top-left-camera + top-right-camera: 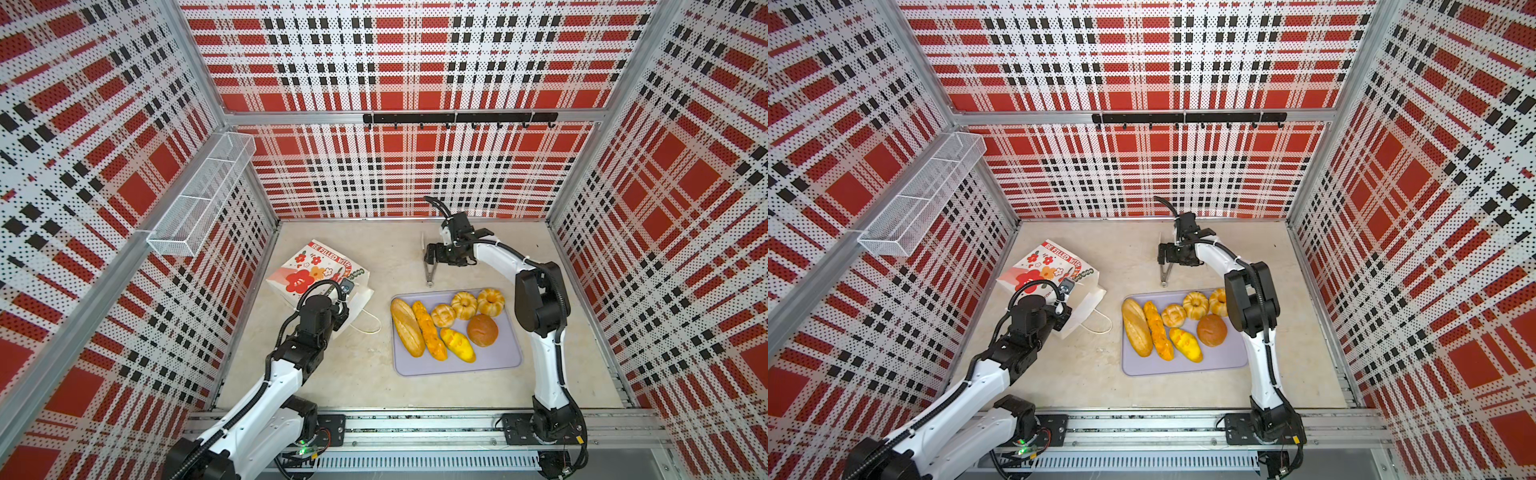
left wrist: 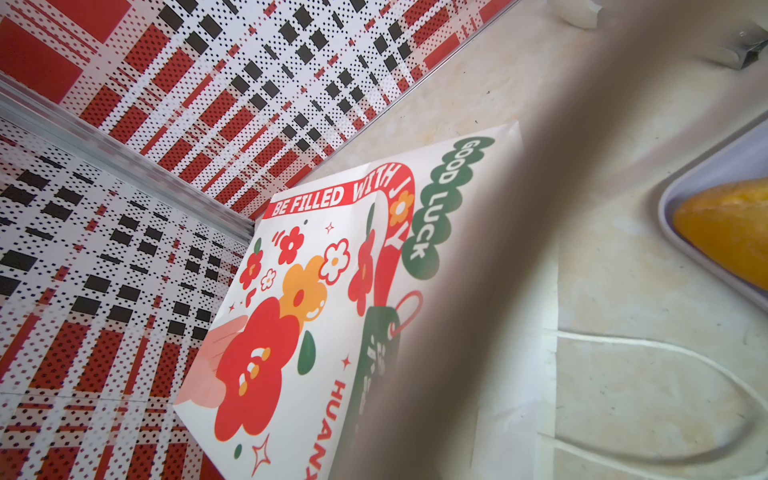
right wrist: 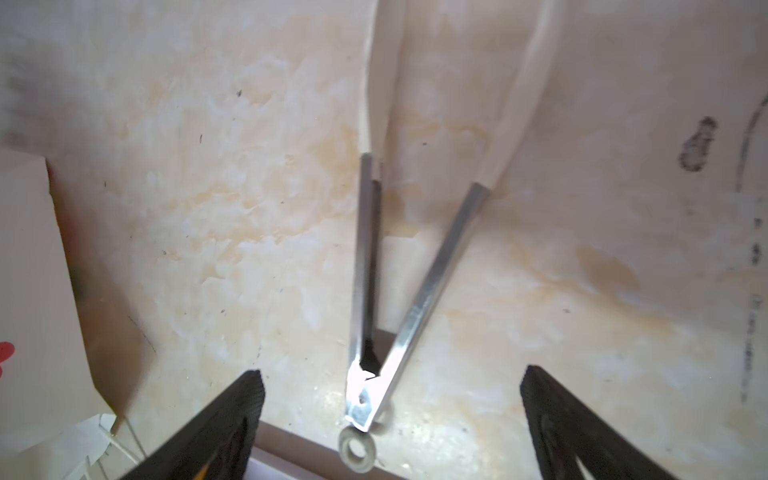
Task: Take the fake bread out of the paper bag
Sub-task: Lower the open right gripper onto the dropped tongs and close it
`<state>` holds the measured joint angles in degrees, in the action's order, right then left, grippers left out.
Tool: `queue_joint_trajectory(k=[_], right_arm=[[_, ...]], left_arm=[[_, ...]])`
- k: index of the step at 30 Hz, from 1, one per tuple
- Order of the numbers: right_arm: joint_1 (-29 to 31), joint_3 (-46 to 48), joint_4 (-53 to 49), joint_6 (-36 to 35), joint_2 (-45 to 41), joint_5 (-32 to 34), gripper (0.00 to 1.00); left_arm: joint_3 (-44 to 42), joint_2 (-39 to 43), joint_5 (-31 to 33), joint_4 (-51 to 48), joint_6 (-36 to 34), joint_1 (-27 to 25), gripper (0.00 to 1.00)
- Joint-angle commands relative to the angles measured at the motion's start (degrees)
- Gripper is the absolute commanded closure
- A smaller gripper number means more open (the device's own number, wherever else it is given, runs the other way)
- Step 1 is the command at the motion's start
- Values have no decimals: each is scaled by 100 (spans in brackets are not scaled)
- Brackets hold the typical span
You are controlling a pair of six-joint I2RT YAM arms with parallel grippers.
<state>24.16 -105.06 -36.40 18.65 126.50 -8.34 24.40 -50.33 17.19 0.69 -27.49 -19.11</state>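
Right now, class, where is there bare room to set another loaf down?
Bare: beige tabletop between white flowered paper bag and flat lavender tray, plus the tray's near strip. Crowded: its far half, with golden toy breads; metal tongs lie behind.

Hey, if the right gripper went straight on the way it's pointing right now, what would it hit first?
Most likely the metal tongs. They lie on the table directly ahead, between the fingers of the open right gripper, hinge end nearest. How far off they are is hard to judge.

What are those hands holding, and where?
Right hand: nothing, open over tongs on the table. Left hand: shut at paper bag mouth; whether it grips is unclear.
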Motion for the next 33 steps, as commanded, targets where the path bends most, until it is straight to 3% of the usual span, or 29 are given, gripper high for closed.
queue_joint_trajectory(k=[1, 9, 15, 24, 31, 33], right_arm=[[189, -339, 17, 12, 161, 771, 1], [449, -481, -35, 160, 476, 1598, 5], [492, -452, 37, 204, 666, 1553, 12], [493, -1192, -255, 156, 1290, 1369, 21], [497, -1185, -252, 43, 1346, 1197, 57], [492, -879, -96, 24, 1090, 1136, 62]], left_arm=[[-97, 9, 56, 177, -10, -31, 100], [-102, -28, 16, 168, 14, -29, 100], [-96, -48, 5, 151, 22, -22, 100], [-94, -77, -13, 146, 41, -22, 100], [-111, -68, -1, 142, 38, -22, 100], [-111, -56, 12, 142, 41, -22, 100]])
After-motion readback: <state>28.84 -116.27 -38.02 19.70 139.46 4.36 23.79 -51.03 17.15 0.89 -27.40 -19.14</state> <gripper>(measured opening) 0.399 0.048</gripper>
